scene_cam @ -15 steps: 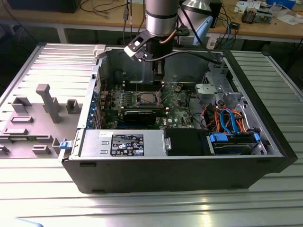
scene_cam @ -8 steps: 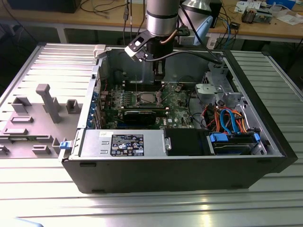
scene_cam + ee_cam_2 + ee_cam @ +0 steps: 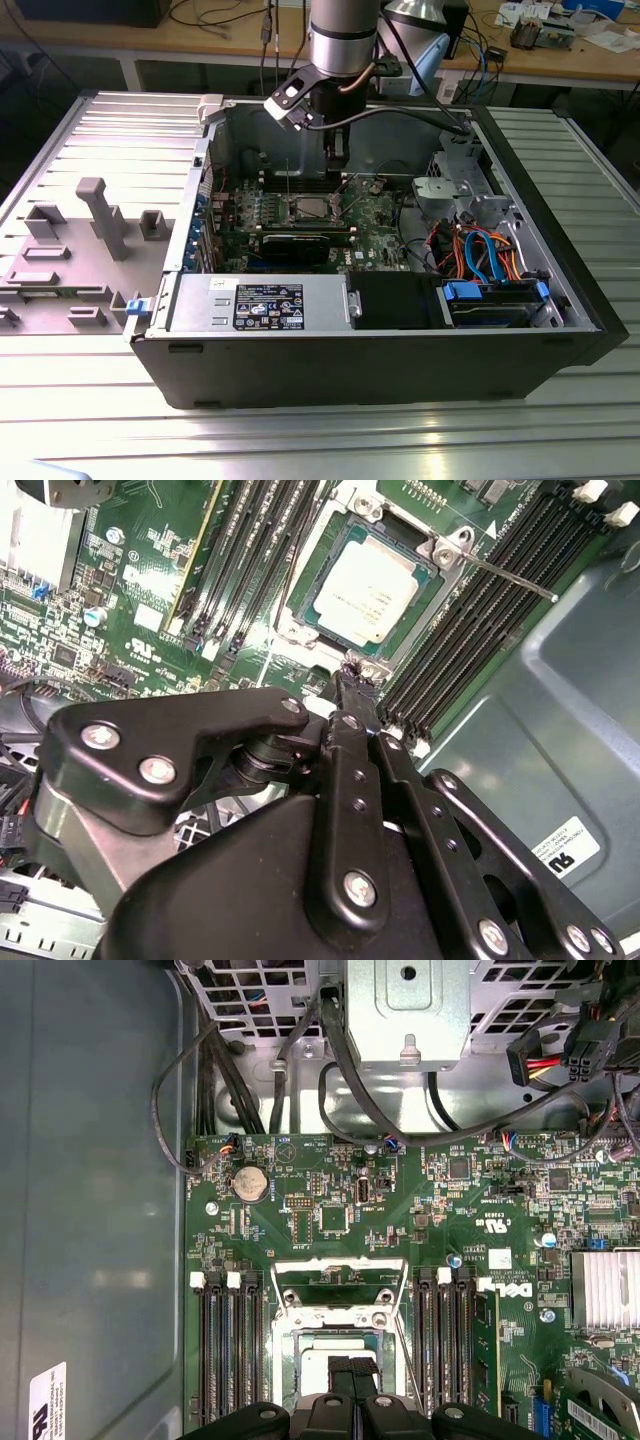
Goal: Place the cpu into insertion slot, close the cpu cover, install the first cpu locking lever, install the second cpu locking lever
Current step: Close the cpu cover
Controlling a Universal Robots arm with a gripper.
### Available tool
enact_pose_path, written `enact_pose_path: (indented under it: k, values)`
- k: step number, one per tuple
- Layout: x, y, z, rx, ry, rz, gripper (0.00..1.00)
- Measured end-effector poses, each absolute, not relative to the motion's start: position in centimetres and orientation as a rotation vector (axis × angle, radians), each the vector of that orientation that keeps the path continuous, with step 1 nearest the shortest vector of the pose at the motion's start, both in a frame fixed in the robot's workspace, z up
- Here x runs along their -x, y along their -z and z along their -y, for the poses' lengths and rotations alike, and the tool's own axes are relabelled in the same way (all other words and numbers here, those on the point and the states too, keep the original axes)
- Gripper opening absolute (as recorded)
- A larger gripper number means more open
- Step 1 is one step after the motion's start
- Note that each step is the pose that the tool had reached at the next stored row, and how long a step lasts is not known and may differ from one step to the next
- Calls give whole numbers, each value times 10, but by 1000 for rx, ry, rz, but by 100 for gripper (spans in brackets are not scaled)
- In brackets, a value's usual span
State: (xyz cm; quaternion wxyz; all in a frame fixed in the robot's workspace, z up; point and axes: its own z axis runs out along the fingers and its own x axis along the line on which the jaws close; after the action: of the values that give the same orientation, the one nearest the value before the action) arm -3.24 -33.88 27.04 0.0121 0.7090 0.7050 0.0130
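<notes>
Finding the cpu (image 3: 375,580) lying flat in the insertion slot (image 3: 305,620), placement apparently done; seeing the cpu cover (image 3: 335,1315) seemingly standing open and a locking lever (image 3: 500,575) jutting free, both awaiting closure; hovering just beside the slot with the pincer (image 3: 360,680) pinched together, gripping nothing visible.

Open computer case (image 3: 400,370), green motherboard (image 3: 460,1220) — coin battery (image 3: 249,1184), memory slots (image 3: 215,1350)

Exterior view: high, angled down, whole case (image 3: 350,372). Both wrist views: close above insertion slot (image 3: 432,598) (image 3: 290,1352).
</notes>
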Motion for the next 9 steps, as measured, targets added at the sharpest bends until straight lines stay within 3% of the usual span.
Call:
enact_pose_path:
  k: [9]
  values:
    - [31,-280,339,-2210,-40,-2198,11]
